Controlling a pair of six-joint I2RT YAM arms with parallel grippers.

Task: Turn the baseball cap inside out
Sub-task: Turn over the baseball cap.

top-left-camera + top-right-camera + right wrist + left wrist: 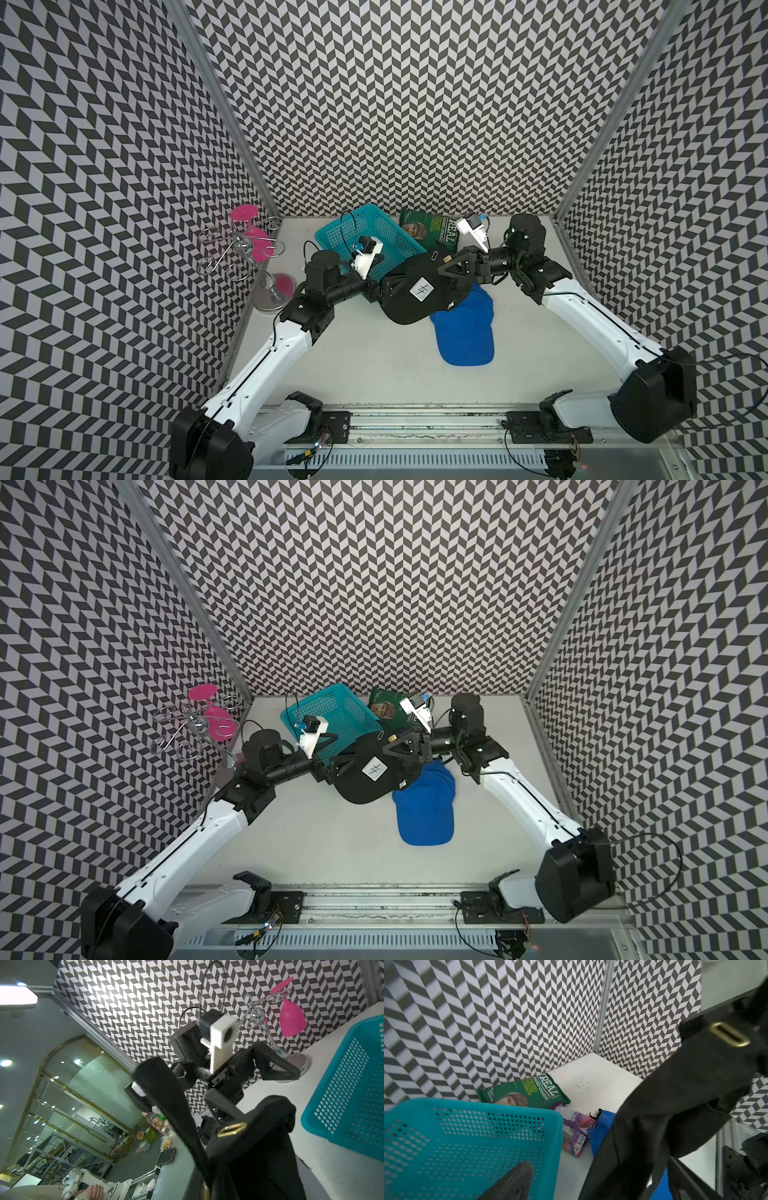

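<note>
Black cap (407,309): right pincer (442,269) clamps its rear at 2 o'clock as anchor; left pincer (382,286) gapes wide at 9 o'clock — seemingly to seize the crown.

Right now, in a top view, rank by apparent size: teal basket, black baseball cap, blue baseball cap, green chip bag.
1. teal basket
2. black baseball cap and blue baseball cap: close; the black one is lifted nearer the camera, so unranked
3. green chip bag, partly hidden

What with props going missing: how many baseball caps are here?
2. The black cap is held up by the right pincer; the blue cap lies on the table, partly under it. None else shows.
</note>
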